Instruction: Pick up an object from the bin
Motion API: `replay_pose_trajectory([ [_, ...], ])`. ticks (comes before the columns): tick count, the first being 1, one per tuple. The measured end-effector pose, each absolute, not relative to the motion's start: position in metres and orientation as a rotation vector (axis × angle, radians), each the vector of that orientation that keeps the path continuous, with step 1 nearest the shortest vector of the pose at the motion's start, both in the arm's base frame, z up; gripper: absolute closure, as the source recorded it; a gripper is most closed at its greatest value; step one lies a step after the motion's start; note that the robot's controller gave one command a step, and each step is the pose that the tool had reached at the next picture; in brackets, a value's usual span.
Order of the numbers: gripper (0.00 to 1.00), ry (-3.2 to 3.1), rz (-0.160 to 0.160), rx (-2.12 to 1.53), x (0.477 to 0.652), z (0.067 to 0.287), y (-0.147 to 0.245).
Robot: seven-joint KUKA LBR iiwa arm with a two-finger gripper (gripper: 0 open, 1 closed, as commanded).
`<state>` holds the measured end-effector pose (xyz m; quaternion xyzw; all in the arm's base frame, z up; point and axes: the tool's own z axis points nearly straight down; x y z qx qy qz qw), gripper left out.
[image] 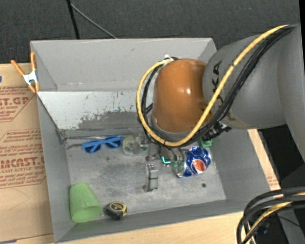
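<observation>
View: camera view, looking down into the grey bin (98, 174).
Arm: the arm (266, 82) comes in from the right; its orange cover (179, 98), with yellow and black cables (142, 111) looped around it, hangs over the right half of the bin.
End effector: the end effector (163, 168) is low over the floor, just under the orange cover. I cannot tell if it is wide or narrow, and I see nothing held in it.
Nearest thing: a crushed blue can (197, 161) with white and red marks lies on the floor in the right part of the bin, just beside the end effector.
Handling: I judge it light, thin-walled and easy to dent more, with a smooth skin that can slip.
Where to hold: probably across the crumpled body, where the folds give some grip.
Other things: blue sunglasses (102, 144) and a small clear thing (130, 145) lie near the back wall; a green cup (82, 203) lies on its side in the front left corner, and 1 tape measure (116, 209) is just beside it.
Hard to make out: a grey metal piece (151, 178) stands left of the can; it may be a part of the robot or a loose thing.
Hidden: the orange cover hides the floor under it and the back edge of the can.
</observation>
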<state>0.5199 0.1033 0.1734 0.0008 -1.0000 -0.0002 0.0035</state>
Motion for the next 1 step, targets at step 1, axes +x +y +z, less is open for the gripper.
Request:
replay_pose_trajectory([
  [1, 0.0, -3.041, -0.004, 0.777, 0.4933, 0.0968, 0.1917],
])
